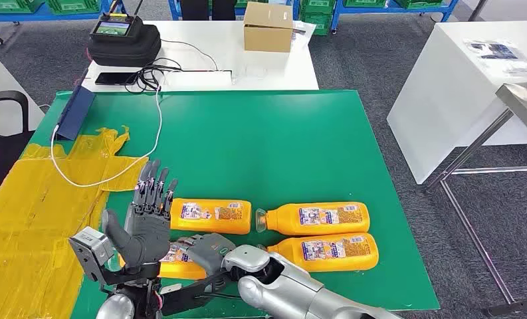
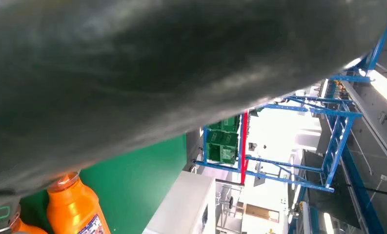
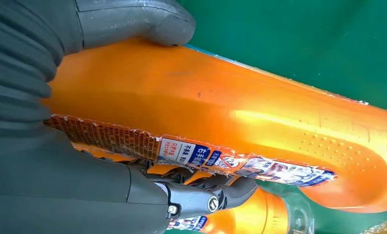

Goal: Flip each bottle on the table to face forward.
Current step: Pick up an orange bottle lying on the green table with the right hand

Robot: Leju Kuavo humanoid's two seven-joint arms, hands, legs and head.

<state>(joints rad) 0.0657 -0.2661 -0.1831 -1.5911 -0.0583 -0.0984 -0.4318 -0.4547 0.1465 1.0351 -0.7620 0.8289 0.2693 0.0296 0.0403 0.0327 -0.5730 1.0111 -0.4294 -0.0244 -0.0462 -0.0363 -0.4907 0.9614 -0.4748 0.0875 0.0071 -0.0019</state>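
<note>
Four orange bottles on the green surface [image 1: 260,139], all lying flat: far-left bottle [image 1: 210,216], far-right bottle [image 1: 317,218], near-right bottle [image 1: 327,251], near-left bottle [image 1: 181,262]. Right hand [image 1: 204,249] wrapped around near-left bottle, thumb and fingers [image 3: 215,195] on opposite sides. Left hand [image 1: 146,219] raised upright just left of far-left bottle, fingers apart, apparently holding nothing.
</note>
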